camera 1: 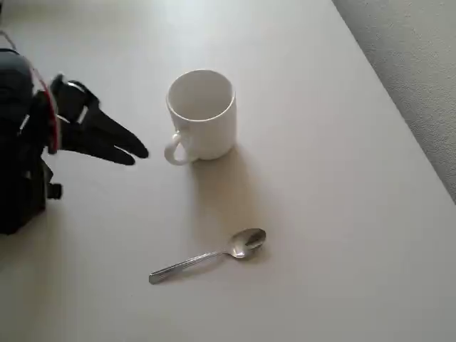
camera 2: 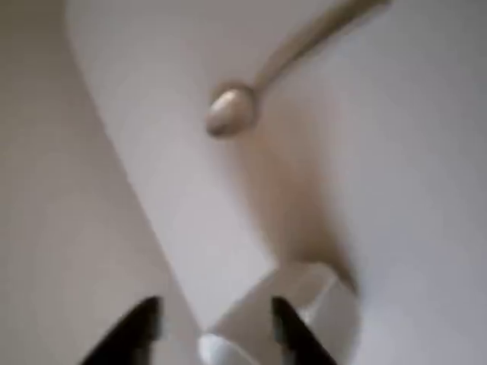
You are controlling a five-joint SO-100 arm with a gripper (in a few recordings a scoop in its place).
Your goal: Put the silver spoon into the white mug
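The white mug (camera 1: 201,114) stands upright in the middle of the pale table, its loop handle pointing to the lower left. The silver spoon (camera 1: 214,254) lies flat below the mug, bowl to the right and handle to the lower left. My black gripper (camera 1: 140,156) hovers just left of the mug's handle, fingers pointing right, open with nothing between them. The blurred wrist view has the gripper (camera 2: 213,312) at the bottom edge, the mug (camera 2: 319,304) just beyond the right finger and the spoon (camera 2: 230,110) farther off.
The arm's black body (camera 1: 21,157) fills the left edge of the overhead view. The table's right edge runs diagonally at the upper right, with a grey wall (camera 1: 420,71) beyond it. Bare tabletop (camera 1: 342,214) surrounds the mug and spoon.
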